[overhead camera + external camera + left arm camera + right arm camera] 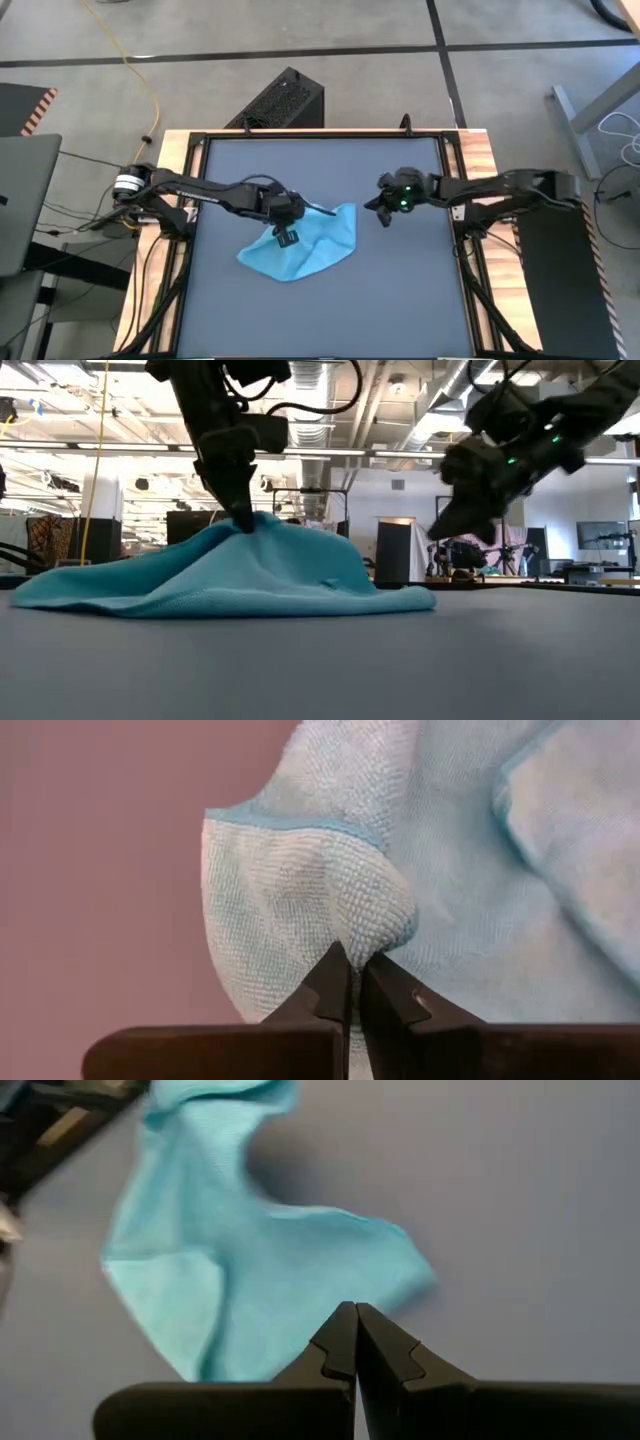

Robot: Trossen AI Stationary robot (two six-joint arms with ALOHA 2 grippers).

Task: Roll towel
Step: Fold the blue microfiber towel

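Centrally, towel [300, 245] lies crumpled on tabletop [400, 300], slightly toward 9 o'clock of middle. Left gripper [285, 225] pinches fold of cloth at towel's 11 o'clock part, lifting it into peak. Right gripper [384, 213] closed on nothing, hovers above table off towel's 2 o'clock corner.

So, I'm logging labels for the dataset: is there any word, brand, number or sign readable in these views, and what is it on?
None can be read.
The towel is plain, without print.
The table carries no marking.
Neither the left gripper nor the right gripper shows lettering.
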